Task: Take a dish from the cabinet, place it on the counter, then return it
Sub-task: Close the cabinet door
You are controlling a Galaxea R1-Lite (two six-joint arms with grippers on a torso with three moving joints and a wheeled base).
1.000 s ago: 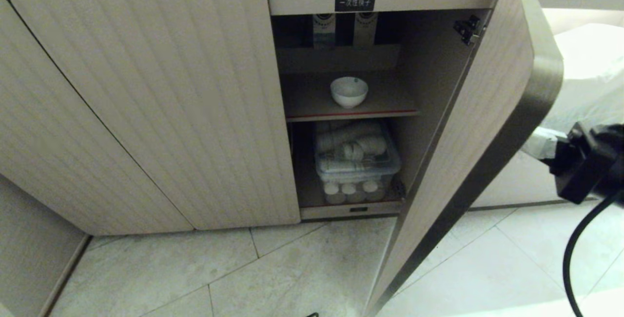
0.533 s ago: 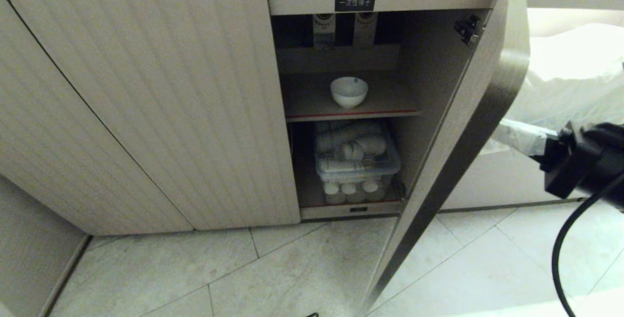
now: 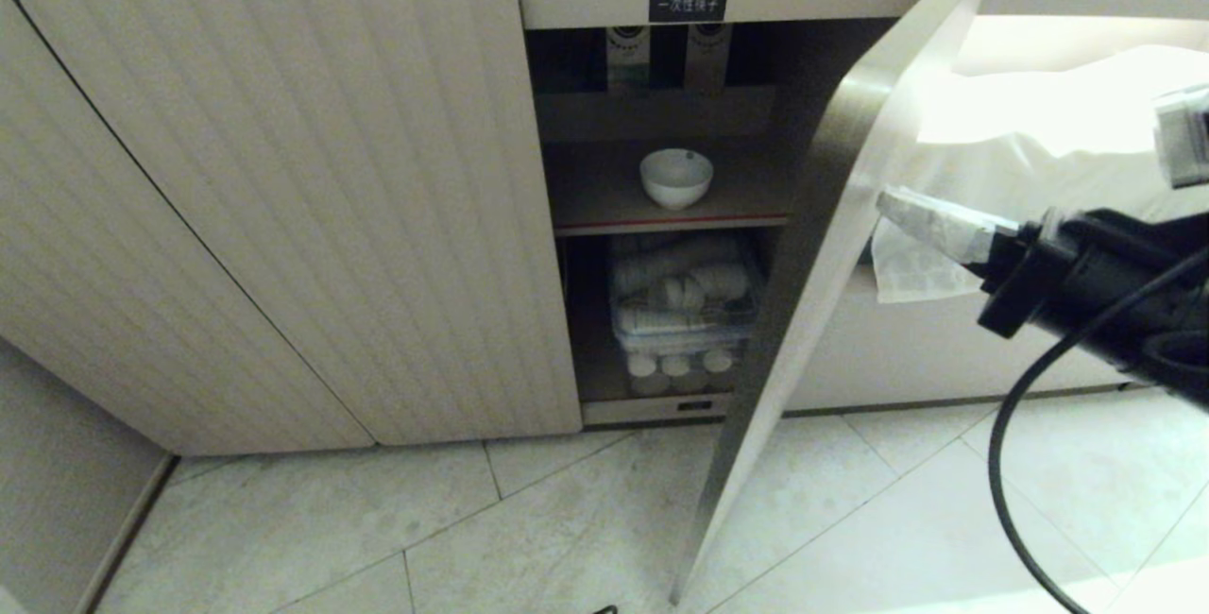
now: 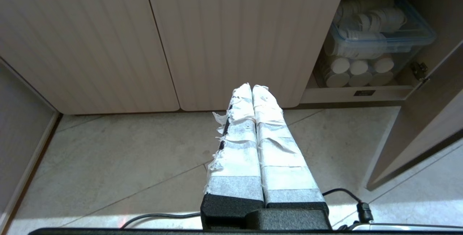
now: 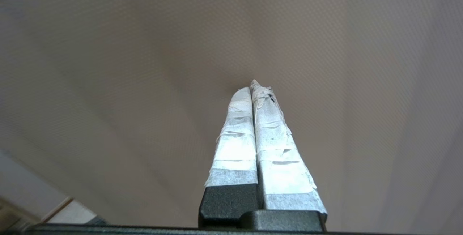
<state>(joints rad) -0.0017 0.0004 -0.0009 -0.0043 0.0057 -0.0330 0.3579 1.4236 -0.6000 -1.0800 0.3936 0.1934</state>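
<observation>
Swung further toward closing than a second ago: the beige ribbed cabinet door, edge-on in the head view, with the right gripper moved in from the right to its outer face. Its tape-wrapped fingers are pressed together, empty, tips against the door panel. Left gripper hangs low over the pale tiled floor, fingers together, holding nothing. Small white round ceramic bowl sits upright on the red-edged inner shelf, above the clear plastic bin of white cups.
</observation>
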